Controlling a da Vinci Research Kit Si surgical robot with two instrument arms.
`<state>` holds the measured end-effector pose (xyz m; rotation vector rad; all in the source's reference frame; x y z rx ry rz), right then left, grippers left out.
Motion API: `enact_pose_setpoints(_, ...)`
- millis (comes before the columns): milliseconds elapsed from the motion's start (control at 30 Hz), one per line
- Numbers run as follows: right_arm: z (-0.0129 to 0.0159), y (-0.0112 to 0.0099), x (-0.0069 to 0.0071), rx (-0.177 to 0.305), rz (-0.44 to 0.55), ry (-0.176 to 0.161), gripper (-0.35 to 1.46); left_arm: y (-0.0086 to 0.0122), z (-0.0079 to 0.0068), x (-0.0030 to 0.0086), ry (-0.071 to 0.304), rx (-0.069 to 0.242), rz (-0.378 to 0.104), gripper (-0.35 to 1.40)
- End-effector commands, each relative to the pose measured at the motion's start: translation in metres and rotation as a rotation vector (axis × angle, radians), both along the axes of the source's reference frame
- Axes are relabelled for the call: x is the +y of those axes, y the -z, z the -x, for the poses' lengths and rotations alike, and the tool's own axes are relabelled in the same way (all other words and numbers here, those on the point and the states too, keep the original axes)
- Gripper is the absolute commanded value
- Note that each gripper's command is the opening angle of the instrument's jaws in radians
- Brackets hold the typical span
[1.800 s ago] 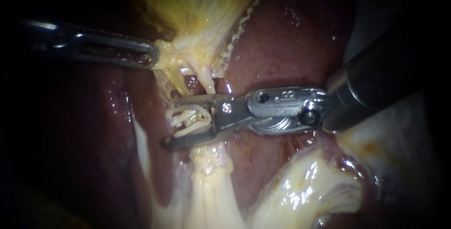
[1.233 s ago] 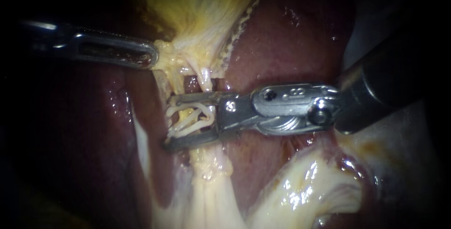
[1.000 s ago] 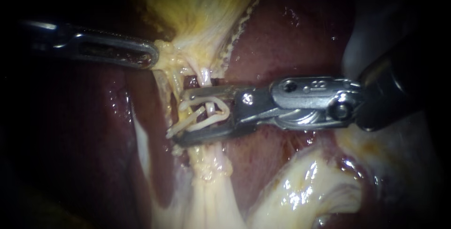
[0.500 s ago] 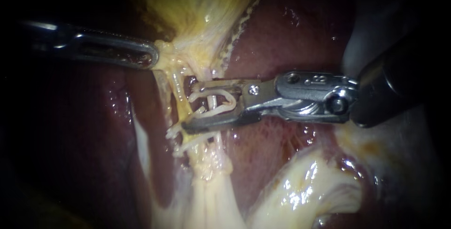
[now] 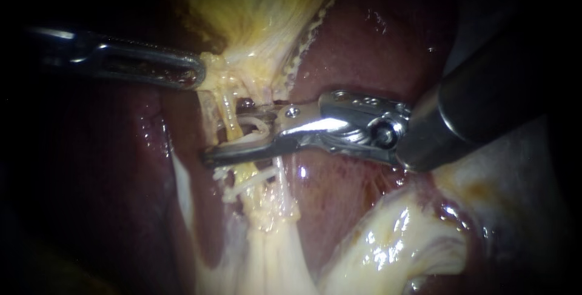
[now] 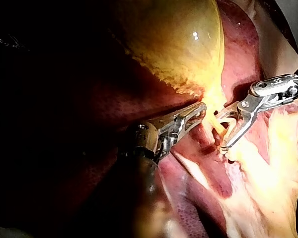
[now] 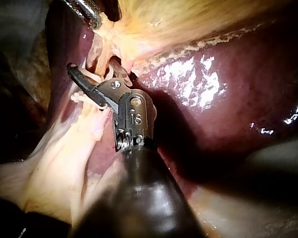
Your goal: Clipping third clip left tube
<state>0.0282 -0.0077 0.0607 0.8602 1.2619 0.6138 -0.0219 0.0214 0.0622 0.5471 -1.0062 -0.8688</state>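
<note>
My left instrument [image 5: 195, 72] comes in from the left, its jaws shut on the pale neck of the gallbladder [image 5: 260, 4]. My right instrument [image 5: 239, 130] reaches in from the right. Its jaws carry a white clip [image 5: 256, 123] and straddle the thin yellow left tube [image 5: 228, 111]. More white clips [image 5: 245, 181] sit on the tube just below the lower jaw. In the left wrist view my left instrument [image 6: 198, 111] holds tissue beside the right instrument [image 6: 226, 131]. In the right wrist view my right instrument [image 7: 92, 82] stands astride the strands.
Dark red liver [image 5: 364, 46] lies behind and to both sides of the tubes. Pale fatty tissue [image 5: 394, 240] bulges at the lower right. A broader pale stalk [image 5: 273, 246] runs down from the clipped strands.
My right instrument has risen along the tube, leaving the lower clips below its jaws, then pushed further left. Its jaws stand closer together. The left instrument has stayed put.
</note>
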Motion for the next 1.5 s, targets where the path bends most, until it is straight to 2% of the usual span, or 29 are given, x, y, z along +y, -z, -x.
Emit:
enact_pose_setpoints(33,0.0000,0.0001,0.0001,0.043,-0.012,-0.006,0.45,0.0000,0.0000,0.0000,0.000,0.000,0.000,-0.35)
enact_pose_setpoints(133,0.0004,0.0005,0.0002,0.128,-0.046,0.004,0.43,0.0000,0.0000,0.0000,0.000,0.000,0.000,-0.35)
enact_pose_setpoints(233,0.0006,0.0014,0.0006,0.173,-0.057,0.023,0.42,0.0000,0.0000,0.0000,0.000,0.000,0.000,-0.35)
enact_pose_setpoints(400,0.0006,0.0029,0.0021,0.213,-0.076,-0.014,0.42,0.0000,0.0000,0.0000,0.000,0.000,0.000,-0.35)
enact_pose_setpoints(600,0.0008,0.0028,0.0034,0.204,-0.080,-0.040,0.37,-0.0001,0.0002,0.0000,0.001,0.001,0.001,-0.35)
enact_pose_setpoints(700,0.0008,0.0025,0.0037,0.193,-0.096,-0.053,0.28,-0.0001,0.0002,0.0001,0.001,0.001,0.001,-0.35)
enact_pose_setpoints(833,0.0007,0.0024,0.0038,0.169,-0.153,-0.077,0.09,-0.0001,0.0002,0.0001,0.001,0.001,0.001,-0.35)
enact_pose_setpoints(933,0.0006,0.0024,0.0038,0.166,-0.164,-0.078,-0.03,-0.0001,0.0002,0.0001,0.001,0.001,0.001,-0.35)
enact_pose_setpoints(1100,0.0008,0.0023,0.0035,0.159,-0.203,-0.076,-0.35,-0.0002,0.0002,0.0001,0.001,0.001,0.001,-0.35)
enact_pose_setpoints(1500,0.0010,0.0019,0.0029,0.157,-0.204,-0.076,-0.35,-0.0002,0.0002,0.0001,0.001,0.001,0.001,-0.35)
